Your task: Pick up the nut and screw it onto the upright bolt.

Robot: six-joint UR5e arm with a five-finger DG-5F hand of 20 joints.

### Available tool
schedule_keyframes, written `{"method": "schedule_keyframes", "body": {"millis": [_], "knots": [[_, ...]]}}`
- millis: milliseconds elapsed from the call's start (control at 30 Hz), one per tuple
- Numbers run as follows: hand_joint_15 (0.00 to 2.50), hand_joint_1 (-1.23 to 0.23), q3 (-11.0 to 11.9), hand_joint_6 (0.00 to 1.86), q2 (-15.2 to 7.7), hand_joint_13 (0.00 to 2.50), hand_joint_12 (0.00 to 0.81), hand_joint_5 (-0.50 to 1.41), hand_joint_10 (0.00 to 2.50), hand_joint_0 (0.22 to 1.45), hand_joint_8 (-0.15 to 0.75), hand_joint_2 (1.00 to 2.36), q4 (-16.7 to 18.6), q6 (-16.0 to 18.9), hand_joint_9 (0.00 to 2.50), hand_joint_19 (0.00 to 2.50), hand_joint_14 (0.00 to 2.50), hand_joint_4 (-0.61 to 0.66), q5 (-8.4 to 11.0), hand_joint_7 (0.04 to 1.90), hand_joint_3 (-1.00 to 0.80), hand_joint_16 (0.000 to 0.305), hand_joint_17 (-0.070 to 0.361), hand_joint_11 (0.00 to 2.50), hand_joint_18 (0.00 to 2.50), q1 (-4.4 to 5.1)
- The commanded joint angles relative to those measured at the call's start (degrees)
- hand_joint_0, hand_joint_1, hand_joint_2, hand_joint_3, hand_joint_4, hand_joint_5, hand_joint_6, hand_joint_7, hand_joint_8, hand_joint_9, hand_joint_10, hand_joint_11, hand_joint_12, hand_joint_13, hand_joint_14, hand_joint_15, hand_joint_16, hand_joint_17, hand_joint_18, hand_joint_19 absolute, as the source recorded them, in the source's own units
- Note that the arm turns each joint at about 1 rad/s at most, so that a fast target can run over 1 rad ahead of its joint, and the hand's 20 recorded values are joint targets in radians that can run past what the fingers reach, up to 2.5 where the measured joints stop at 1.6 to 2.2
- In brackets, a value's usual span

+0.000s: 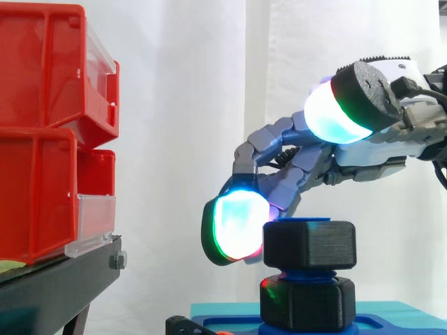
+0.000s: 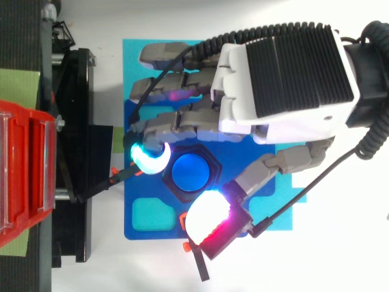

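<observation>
Side view: nut [image 1: 309,243] flat atop upright bolt [image 1: 307,276], axis vertical; hand [image 1: 276,139] alongside.

The black hexagonal nut [image 1: 309,244] sits level on the top end of the upright blue bolt [image 2: 191,171], with blue thread exposed below it.

We record the white-and-grey jointed robot hand [image 1: 380,143] [image 2: 285,73] entering from the right edge in the side view, palm turned downward, its black ribbed back facing the top camera. One finger is bent sharply down, its pad [image 1: 237,227] glowing white, green and cyan at the hand's lowest point. The thumb is spread wide from the fingers, its pad [image 1: 339,112] [image 2: 209,220] raised high, glowing white, cyan and red. The remaining fingers [image 2: 161,53] lie loosely extended, grasping nothing.
</observation>
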Motion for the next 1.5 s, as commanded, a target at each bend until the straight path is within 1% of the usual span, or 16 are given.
{"method": "schedule_keyframes", "body": {"millis": [0, 333, 467, 600, 733, 900, 933, 967, 1067, 1167, 1200, 1233, 1267, 1367, 1433, 1467], "knots": [[0.00, -0.14, 0.09, 0.50, 0.00, 0.44, 0.374, -0.02, 0.00, 0.47, 0.293, 1.00, -0.26, -0.01, 0.93, 0.07, 0.00, 0.27, -0.17, 0.98, -0.50, 0.050, 0.114, 0.00, 0.15, -0.35], [0.00, -0.18, 0.09, 0.50, 0.00, 0.74, 0.340, 0.05, 0.00, 0.49, 0.284, 1.00, -0.26, -0.18, 1.33, 0.16, 0.00, 0.18, -1.32, 1.20, -0.50, 0.044, 0.099, 0.02, 0.51, -1.49], [0.01, -0.20, 0.26, 0.50, 0.00, 0.85, 0.313, 0.07, 0.00, 0.51, 0.249, 1.00, -0.26, -0.45, 1.49, 0.19, 0.00, 0.11, -1.40, 1.30, -0.50, 0.041, 0.092, 0.09, 0.63, -1.84], [0.01, -0.21, 0.35, 0.50, 0.00, 0.90, 0.305, 0.08, 0.01, 0.51, 0.230, 1.00, -0.53, -0.97, 1.57, 0.20, 0.00, 0.10, -1.75, 1.33, -0.50, 0.039, 0.088, 0.12, 0.69, -2.28], [0.06, -0.24, 1.23, 0.50, 0.00, 1.03, 0.283, 0.09, 0.01, 0.51, 0.136, 1.00, -0.97, -1.94, 1.71, 0.26, 0.00, 0.00, -2.28, 1.36, -0.50, 0.037, 0.084, 0.20, 0.82, -2.89], [0.08, -0.26, 3.16, 0.50, 0.00, 1.09, 0.277, 0.10, 0.01, 0.51, 0.124, 1.00, -3.25, -3.35, 1.80, 0.29, 0.00, -0.02, -2.37, 1.39, -0.50, 0.037, 0.082, 0.25, 0.89, -3.42], [0.09, -0.26, 4.39, 0.50, 0.00, 1.11, 0.275, 0.10, 0.01, 0.51, 0.119, 1.00, -5.01, -4.05, 1.82, 0.30, 0.00, -0.03, -2.46, 1.40, -0.50, 0.036, 0.082, 0.25, 0.91, -3.77], [0.11, -0.28, 4.66, 0.54, 0.00, 1.18, 0.264, 0.10, 0.01, 0.51, 0.115, 1.00, -5.45, -4.14, 1.90, 0.35, 0.00, -0.03, -2.46, 1.35, -0.50, 0.035, 0.080, 0.30, 0.98, -3.86], [0.13, -0.28, 6.06, 0.57, 0.09, 1.21, 0.270, 0.09, 0.01, 0.51, 0.126, 1.00, -8.17, -4.40, 1.91, 0.38, 0.00, -0.05, -2.46, 1.31, -0.50, 0.036, 0.080, 0.32, 1.04, -4.04], [0.14, -0.28, 8.87, 0.58, 0.09, 1.22, 0.277, 0.09, 0.01, 0.51, 0.138, 1.00, -11.51, -4.40, 1.88, 0.38, 0.01, -0.02, -2.28, 1.28, -0.50, 0.036, 0.082, 0.32, 1.04, -4.30], [0.15, -0.28, 9.58, 0.57, 0.09, 1.21, 0.282, 0.09, 0.01, 0.51, 0.143, 1.00, -12.48, -4.40, 1.86, 0.37, 0.01, -0.02, -2.19, 1.30, -0.50, 0.037, 0.083, 0.33, 1.03, -4.30], [0.15, -0.29, 10.28, 0.50, 0.09, 1.17, 0.290, 0.09, 0.01, 0.51, 0.150, 1.00, -13.80, -4.40, 1.79, 0.37, 0.01, 0.00, -2.19, 1.41, -0.50, 0.039, 0.088, 0.31, 0.97, -4.48], [0.16, -0.28, 10.63, 0.50, 0.09, 1.13, 0.310, 0.06, 0.01, 0.51, 0.193, 1.00, -14.33, -4.31, 1.70, 0.36, 0.01, 0.06, -2.19, 1.33, -0.50, 0.041, 0.092, 0.30, 0.92, -4.56], [0.15, -0.28, 12.30, 0.50, 0.09, 1.01, 0.340, 0.00, 0.01, 0.50, 0.252, 1.00, -16.17, -4.31, 1.53, 0.36, 0.01, 0.18, -2.11, 1.14, -0.50, 0.046, 0.102, 0.27, 0.82, -4.74], [0.15, -0.28, 13.88, 0.50, 0.17, 0.93, 0.350, -0.03, 0.01, 0.50, 0.258, 1.00, -17.58, -4.31, 1.43, 0.36, 0.01, 0.23, -2.11, 1.02, -0.50, 0.048, 0.108, 0.24, 0.78, -4.83], [0.14, -0.28, 17.93, 0.50, 0.09, 0.88, 0.359, -0.05, 0.01, 0.49, 0.261, 1.00, -20.39, -4.31, 1.36, 0.36, 0.01, 0.25, -1.58, 0.95, -0.50, 0.049, 0.109, 0.22, 0.73, -5.18]]}}
